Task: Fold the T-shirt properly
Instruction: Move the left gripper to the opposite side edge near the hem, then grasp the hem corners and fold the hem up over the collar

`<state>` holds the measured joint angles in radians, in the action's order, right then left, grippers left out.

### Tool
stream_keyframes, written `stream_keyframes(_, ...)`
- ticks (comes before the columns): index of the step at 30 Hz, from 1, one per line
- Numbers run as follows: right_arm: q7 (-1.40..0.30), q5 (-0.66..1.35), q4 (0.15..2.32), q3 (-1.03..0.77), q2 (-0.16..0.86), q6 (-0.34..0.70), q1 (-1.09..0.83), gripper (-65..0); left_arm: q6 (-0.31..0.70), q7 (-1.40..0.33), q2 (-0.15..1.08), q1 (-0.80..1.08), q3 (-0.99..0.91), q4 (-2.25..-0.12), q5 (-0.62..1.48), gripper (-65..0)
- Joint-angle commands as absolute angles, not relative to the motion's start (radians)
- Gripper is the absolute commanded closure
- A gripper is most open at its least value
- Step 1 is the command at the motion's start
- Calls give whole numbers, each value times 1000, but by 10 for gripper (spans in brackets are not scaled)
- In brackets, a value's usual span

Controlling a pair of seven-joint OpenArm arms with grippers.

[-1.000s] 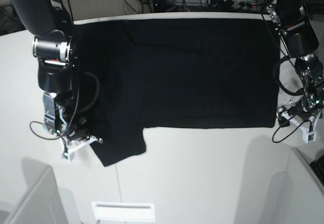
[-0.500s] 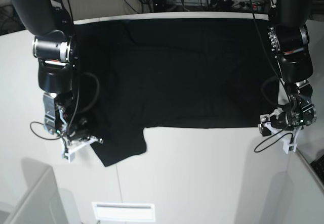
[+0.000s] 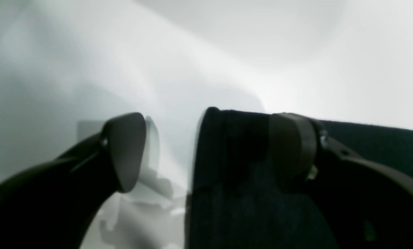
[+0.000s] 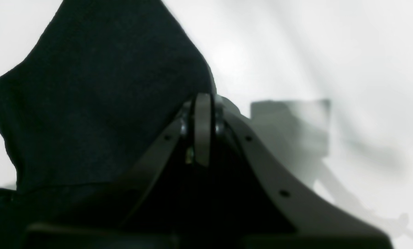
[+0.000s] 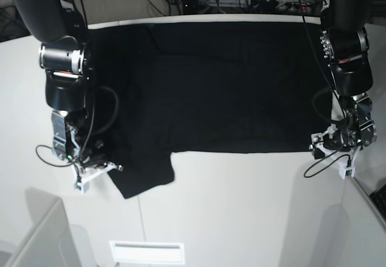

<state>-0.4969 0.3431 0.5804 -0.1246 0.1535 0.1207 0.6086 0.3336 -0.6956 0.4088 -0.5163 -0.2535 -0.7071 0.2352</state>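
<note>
Black T-shirt [image 5: 211, 86] lies spread along the worktop's [image 5: 241, 219] far edge. Right hand [image 4: 202, 103] is clenched on its sleeve; left hand [image 3: 210, 148] gapes, released, straddling the hem corner.

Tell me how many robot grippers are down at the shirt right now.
2. The right gripper is shut on the sleeve of the T-shirt at the base view's lower left; the left gripper stands open at the shirt's lower right corner.
</note>
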Motion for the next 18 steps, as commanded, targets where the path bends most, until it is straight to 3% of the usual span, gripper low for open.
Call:
stream_keyframes(1,-496,343,591,-125,160,122,639,0,335,-697,427,-541,-254,-700,240,-522)
stream_keyframes(3,-496,343,591,-125,160,122,639,0,337,-696,427,-539,-254,-690,240,-499)
stream_keyframes(14,-493,343,591,-128,160,122,638,0,340,-696,427,-539,-254,-691,246,0)
stream_keyframes(18,-473,343,593,-130,160,122,638,0,343,-694,427,-532,-262,-691,248,0)
